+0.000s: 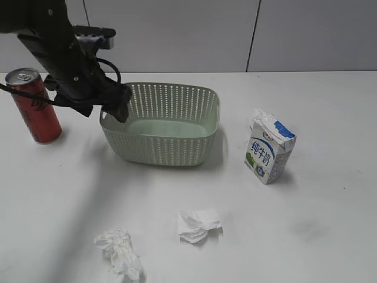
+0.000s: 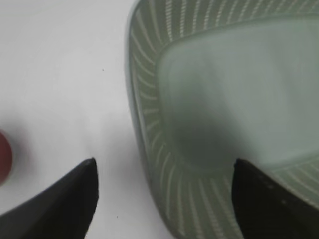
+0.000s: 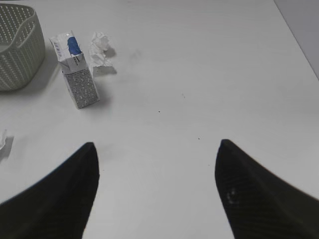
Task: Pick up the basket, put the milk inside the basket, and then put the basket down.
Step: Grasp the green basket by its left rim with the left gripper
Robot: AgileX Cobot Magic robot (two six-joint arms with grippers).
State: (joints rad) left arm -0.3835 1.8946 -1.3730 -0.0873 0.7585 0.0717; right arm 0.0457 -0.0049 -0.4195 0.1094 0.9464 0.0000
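Note:
The pale green basket [image 1: 171,127] stands on the white table at centre, empty. My left gripper [image 1: 118,103] is open at the basket's left end; in the left wrist view one finger is outside the basket wall [image 2: 149,149] and the other over the inside, so the jaws [image 2: 164,169] straddle the rim. The milk [image 1: 269,147] stands upright to the right of the basket, also seen in the right wrist view [image 3: 75,69]. My right gripper [image 3: 157,154] is open and empty over bare table, well away from the milk; it is out of the exterior view.
A red soda can [image 1: 36,106] stands left of the basket, close to my left arm. Two crumpled white tissues [image 1: 199,225] [image 1: 121,250] lie near the front edge. One tissue [image 3: 99,47] lies just behind the milk in the right wrist view.

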